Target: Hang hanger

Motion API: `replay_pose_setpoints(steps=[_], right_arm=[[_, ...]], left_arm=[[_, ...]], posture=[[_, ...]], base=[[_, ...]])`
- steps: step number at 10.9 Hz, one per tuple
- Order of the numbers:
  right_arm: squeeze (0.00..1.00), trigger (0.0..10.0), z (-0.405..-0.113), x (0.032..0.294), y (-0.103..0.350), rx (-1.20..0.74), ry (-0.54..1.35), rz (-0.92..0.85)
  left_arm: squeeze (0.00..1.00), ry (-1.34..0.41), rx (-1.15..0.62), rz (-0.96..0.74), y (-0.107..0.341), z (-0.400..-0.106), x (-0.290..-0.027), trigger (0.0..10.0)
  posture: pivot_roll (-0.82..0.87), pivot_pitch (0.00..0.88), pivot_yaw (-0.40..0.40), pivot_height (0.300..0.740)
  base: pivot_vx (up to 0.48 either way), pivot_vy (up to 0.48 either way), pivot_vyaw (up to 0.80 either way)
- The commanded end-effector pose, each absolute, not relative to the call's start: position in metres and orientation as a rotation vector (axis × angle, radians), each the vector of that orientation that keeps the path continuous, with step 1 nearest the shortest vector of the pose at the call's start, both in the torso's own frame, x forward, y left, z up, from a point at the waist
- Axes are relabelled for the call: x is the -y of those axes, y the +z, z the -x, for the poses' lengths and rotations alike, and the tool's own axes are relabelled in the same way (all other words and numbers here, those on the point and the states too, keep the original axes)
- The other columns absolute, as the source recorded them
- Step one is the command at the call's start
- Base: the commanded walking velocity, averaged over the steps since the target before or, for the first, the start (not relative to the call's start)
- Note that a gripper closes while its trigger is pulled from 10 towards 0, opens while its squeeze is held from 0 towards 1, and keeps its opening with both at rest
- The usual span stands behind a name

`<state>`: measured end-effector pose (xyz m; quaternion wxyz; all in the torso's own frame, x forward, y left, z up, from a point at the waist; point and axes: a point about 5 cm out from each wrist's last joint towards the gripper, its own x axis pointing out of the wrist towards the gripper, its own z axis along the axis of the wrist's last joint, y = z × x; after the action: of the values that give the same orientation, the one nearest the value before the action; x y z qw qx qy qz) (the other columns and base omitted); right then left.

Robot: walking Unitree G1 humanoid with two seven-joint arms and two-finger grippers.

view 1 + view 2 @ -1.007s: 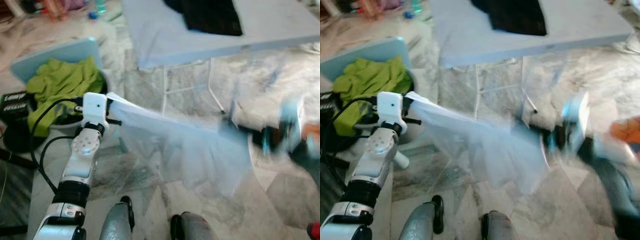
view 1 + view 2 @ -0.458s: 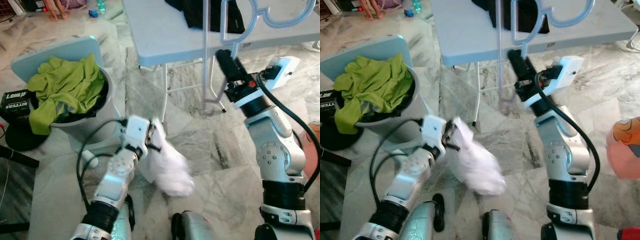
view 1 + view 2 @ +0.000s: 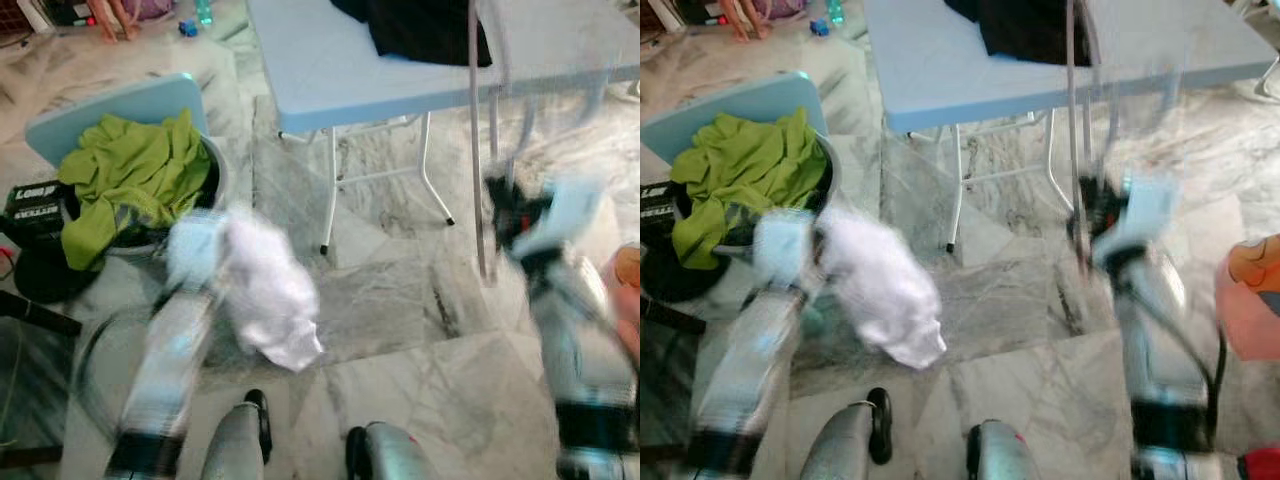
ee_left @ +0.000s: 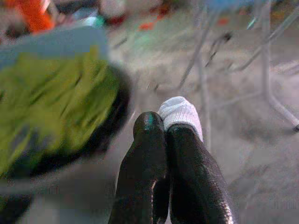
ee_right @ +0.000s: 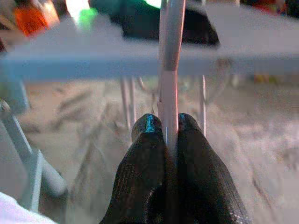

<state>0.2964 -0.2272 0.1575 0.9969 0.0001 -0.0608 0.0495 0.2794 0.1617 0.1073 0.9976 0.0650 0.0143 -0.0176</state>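
Right wrist view: the right gripper [image 5: 164, 126] pinches the pale hanger [image 5: 171, 51] between its black fingers, in front of the blue table [image 3: 330, 70]. The left gripper [image 4: 166, 123] pinches a white cloth [image 3: 268, 300], near the bin [image 3: 215, 170] of green clothes [image 3: 125, 175] beside the table. Both arms look blurry.

A pale blue-grey plastic hanger [image 3: 478, 130] stands roughly upright at the right of the head views, blurred, its long bar running from the top edge down in front of the table; in the right wrist view the bar [image 5: 170, 70] is a pale rod pinched between two black fingers
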Motion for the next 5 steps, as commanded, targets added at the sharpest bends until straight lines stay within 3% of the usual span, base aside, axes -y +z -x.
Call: replay_pose_setpoints(steps=[1, 3, 5], right_arm=[[0.0, 10.0, -0.293, 0.232, 0.153, 0.12, 0.06, -0.009], [0.0, 10.0, -0.292, 0.223, 0.145, 0.112, 0.068, 0.004], [0.0, 10.0, -0.294, 0.22, 0.145, 0.117, 0.074, -0.015]], left_arm=[[0.0, -0.024, 0.036, -0.132, 0.123, -0.277, -0.16, 0.0], [0.0, -0.075, 0.096, -0.122, 0.134, -0.274, -0.15, 0.0], [0.0, -0.075, 0.133, -0.108, 0.144, -0.276, -0.15, 0.0]], posture=[[-0.02, 0.22, 0.019, 0.74], [-0.02, 0.213, 0.008, 0.74], [-0.01, 0.21, 0.007, 0.74]], base=[[0.0, 0.0, 0.0], [0.0, 0.0, 0.0], [0.349, 0.0, 0.0]])
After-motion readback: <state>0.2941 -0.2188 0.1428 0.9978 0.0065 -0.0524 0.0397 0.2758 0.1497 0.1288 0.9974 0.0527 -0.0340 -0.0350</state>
